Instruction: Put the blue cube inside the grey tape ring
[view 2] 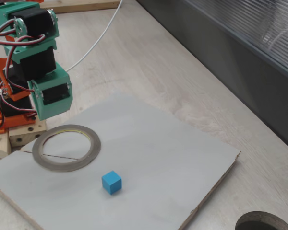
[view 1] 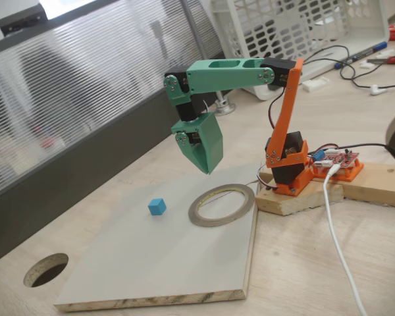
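The blue cube (view 1: pixel 157 207) (view 2: pixel 111 182) lies on a pale grey board (view 1: pixel 151 263) (view 2: pixel 173 158), apart from everything. The grey tape ring (view 1: pixel 217 222) (view 2: pixel 67 166) lies flat on the same board, about two cube-widths from the cube, on the side nearer the arm's base; inside it is bare board. My green gripper (view 1: pixel 207 168) (view 2: pixel 53 114) hangs in the air with its tip pointing down over the ring's far edge. Its jaws look closed together, with nothing between them.
The orange arm base (view 1: pixel 289 172) is fixed on a wooden block (view 1: pixel 296 201) beside the board. A white cable (view 1: pixel 336 230) runs across the table. A round dark hole (view 1: pixel 46 270) (view 2: pixel 264 223) sits off the board's corner. A white basket (view 1: pixel 296 26) stands behind.
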Robot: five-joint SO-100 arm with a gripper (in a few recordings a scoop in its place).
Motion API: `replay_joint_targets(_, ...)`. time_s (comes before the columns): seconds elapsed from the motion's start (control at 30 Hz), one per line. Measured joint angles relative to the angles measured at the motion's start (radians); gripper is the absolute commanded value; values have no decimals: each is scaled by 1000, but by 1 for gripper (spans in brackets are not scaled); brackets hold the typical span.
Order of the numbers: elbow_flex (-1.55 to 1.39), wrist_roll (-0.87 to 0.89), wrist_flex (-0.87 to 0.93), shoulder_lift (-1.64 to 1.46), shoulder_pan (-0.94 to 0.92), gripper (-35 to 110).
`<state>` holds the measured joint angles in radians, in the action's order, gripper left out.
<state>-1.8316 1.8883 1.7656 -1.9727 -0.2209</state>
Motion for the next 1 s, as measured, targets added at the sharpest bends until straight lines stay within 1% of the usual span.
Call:
replay_joint_targets(0.8,2,8,0,2,0,1)
replay_joint_targets(0.93,29,8,2,124,0,1)
replay_joint_targets(1.0,100,8,0,207,0,1)
